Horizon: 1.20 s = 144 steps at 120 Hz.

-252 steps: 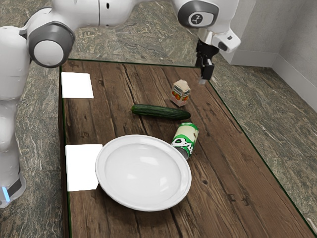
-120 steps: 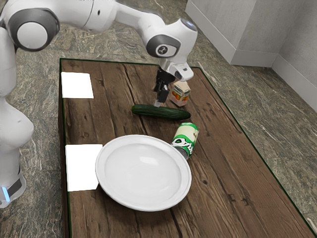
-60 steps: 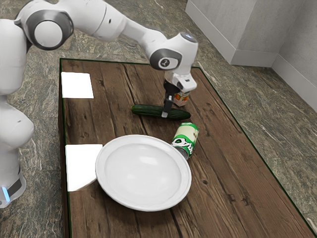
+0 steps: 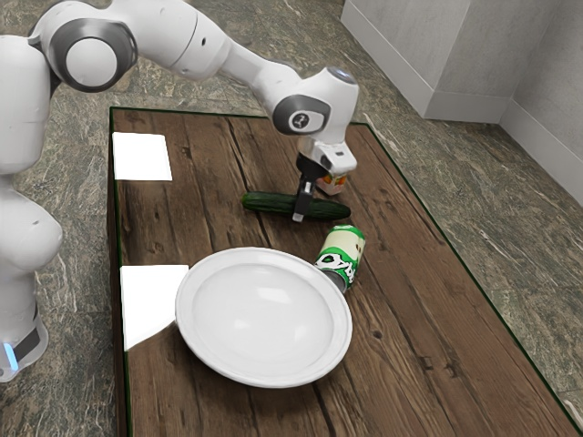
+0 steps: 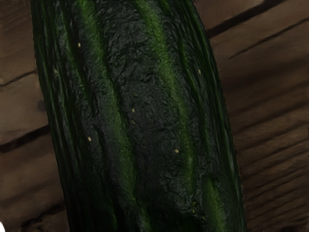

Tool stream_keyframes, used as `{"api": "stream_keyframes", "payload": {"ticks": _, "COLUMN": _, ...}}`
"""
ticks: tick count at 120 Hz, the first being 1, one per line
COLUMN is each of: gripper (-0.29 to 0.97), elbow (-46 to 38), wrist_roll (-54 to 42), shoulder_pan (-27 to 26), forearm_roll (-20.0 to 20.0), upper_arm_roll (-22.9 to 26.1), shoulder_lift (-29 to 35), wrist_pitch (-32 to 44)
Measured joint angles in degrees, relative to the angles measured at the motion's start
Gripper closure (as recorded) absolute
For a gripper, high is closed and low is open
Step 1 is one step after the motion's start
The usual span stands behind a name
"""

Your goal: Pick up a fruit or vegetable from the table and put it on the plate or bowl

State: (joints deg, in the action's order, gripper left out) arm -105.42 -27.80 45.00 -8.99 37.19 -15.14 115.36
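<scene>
My black gripper (image 4: 299, 208) sits mid-length on the dark green ridged cucumber (image 4: 269, 202) — closure unreadable; clamp squarely across it, lift level.

Bumpy matt cucumber (image 5: 140, 121), glossy plate (image 4: 263, 316), grained wooden table (image 4: 419, 337)

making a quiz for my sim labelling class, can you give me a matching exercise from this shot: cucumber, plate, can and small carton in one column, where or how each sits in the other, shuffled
Column one
1. cucumber
2. plate
3. can
4. small carton

Column two
A. white, with nothing on it
B. upright, just behind the gripper
C. lying on its side beside the plate
D. dark green, lying right under the gripper

Pairs: 1-D, 2-A, 3-C, 4-B
</scene>
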Motion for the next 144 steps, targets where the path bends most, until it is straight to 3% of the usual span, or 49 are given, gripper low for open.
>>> {"api": "stream_keyframes", "payload": {"ticks": 17, "gripper": 0.43, "elbow": 0.38, "wrist_roll": -0.14, "shoulder_pan": -0.42, "forearm_roll": 0.03, "upper_arm_roll": 0.41, "shoulder_lift": 2.65, "wrist_pitch": -1.05}}
{"api": "stream_keyframes", "payload": {"ticks": 47, "gripper": 0.45, "elbow": 0.40, "wrist_roll": 1.66, "shoulder_pan": -5.44, "forearm_roll": 0.01, "upper_arm_roll": 6.60, "shoulder_lift": 15.94, "wrist_pitch": -8.09}}
{"api": "stream_keyframes", "payload": {"ticks": 97, "gripper": 0.46, "elbow": -6.74, "wrist_roll": 8.40, "shoulder_pan": -15.51, "forearm_roll": 4.96, "upper_arm_roll": 20.33, "shoulder_lift": 23.99, "wrist_pitch": -13.71}}
{"api": "stream_keyframes", "payload": {"ticks": 115, "gripper": 0.20, "elbow": -6.75, "wrist_roll": 11.20, "shoulder_pan": -15.71, "forearm_roll": 5.64, "upper_arm_roll": 20.69, "shoulder_lift": 24.76, "wrist_pitch": -15.81}}
{"api": "stream_keyframes", "payload": {"ticks": 130, "gripper": 0.08, "elbow": -5.06, "wrist_roll": 12.97, "shoulder_pan": -13.12, "forearm_roll": 5.49, "upper_arm_roll": 20.40, "shoulder_lift": 23.70, "wrist_pitch": -17.12}}
{"api": "stream_keyframes", "payload": {"ticks": 134, "gripper": 0.07, "elbow": -2.07, "wrist_roll": 13.28, "shoulder_pan": -11.34, "forearm_roll": 4.78, "upper_arm_roll": 20.04, "shoulder_lift": 20.94, "wrist_pitch": -17.36}}
{"api": "stream_keyframes", "payload": {"ticks": 144, "gripper": 0.04, "elbow": 16.03, "wrist_roll": 13.24, "shoulder_pan": -13.13, "forearm_roll": 0.66, "upper_arm_roll": 13.33, "shoulder_lift": 8.11, "wrist_pitch": -18.09}}
